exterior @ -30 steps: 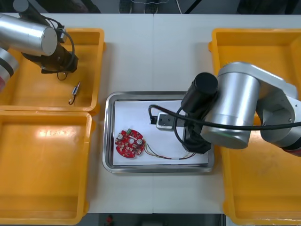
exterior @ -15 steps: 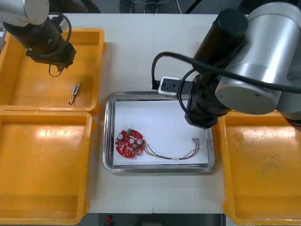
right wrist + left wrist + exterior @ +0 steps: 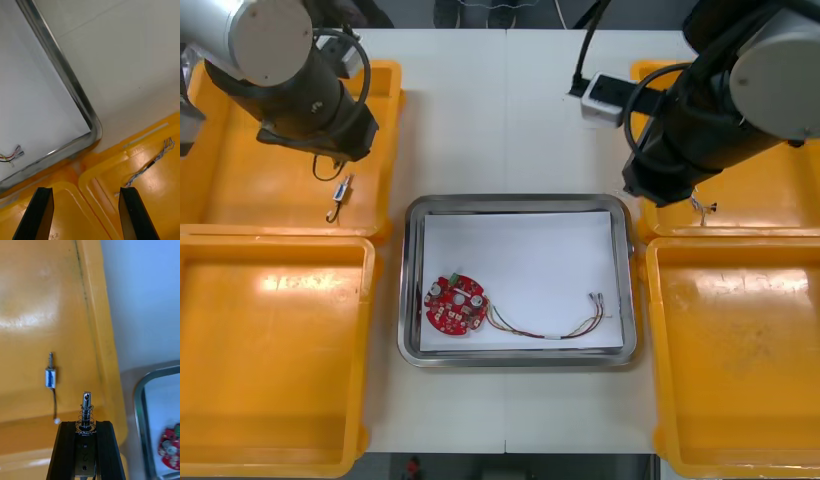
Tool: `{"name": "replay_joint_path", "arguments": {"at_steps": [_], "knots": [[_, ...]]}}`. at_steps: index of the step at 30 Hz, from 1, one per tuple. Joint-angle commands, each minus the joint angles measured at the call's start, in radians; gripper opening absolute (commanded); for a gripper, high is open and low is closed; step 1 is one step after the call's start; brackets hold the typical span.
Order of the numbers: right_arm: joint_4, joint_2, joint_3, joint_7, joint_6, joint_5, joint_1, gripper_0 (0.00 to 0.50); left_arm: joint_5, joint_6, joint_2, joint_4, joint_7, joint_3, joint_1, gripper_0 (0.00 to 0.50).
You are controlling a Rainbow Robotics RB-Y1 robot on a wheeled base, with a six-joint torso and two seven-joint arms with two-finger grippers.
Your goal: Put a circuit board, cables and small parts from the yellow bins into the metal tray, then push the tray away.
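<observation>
Left wrist view: small metal part pinched by left gripper
right gripper: fingers wide
next: part to be released low inside metal tray

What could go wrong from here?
1. The left gripper pinches the small metal part by its body, only the plunger and spring sticking out; it might slip on the way to the metal tray.
2. The right gripper, open, hangs near the yellow bin's corner; the thin blue and white cable lies flat by the wall, so a finger could clip the rim.
</observation>
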Motion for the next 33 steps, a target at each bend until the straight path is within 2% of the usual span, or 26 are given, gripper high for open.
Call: {"name": "replay_joint_path", "arguments": {"at_steps": [1, 6, 13, 18, 21, 28, 33], "knots": [[0.091, -0.046, -0.116, 0.018, 0.003, -0.008, -0.066, 0.500, 0.001, 0.027, -0.044, -0.097, 0.171, -0.060, 0.015, 0.002], [0.202, -0.075, -0.156, 0.010, 0.003, -0.003, -0.098, 0.500, -0.016, 0.013, -0.075, -0.126, 0.283, -0.154, 0.015, 0.000], [0.269, -0.081, -0.200, 0.001, 0.003, 0.107, -0.108, 0.500, -0.082, -0.093, -0.106, -0.117, 0.469, -0.324, 0.015, 0.000], [0.341, -0.081, -0.211, -0.013, 0.003, 0.136, -0.109, 0.500, -0.108, -0.142, -0.121, -0.083, 0.489, -0.391, 0.023, 0.001], [0.400, -0.076, -0.211, -0.025, 0.003, 0.145, -0.109, 0.500, -0.149, -0.184, -0.121, -0.077, 0.498, -0.424, 0.046, 0.002], [0.527, -0.012, -0.213, -0.046, 0.003, 0.227, -0.109, 0.500, -0.192, -0.280, -0.124, -0.014, 0.518, -0.482, 0.066, 0.002], [0.579, 0.020, -0.216, -0.057, -0.027, 0.270, -0.109, 0.500, -0.195, -0.343, -0.136, 0.040, 0.530, -0.493, 0.067, 0.016]]}}
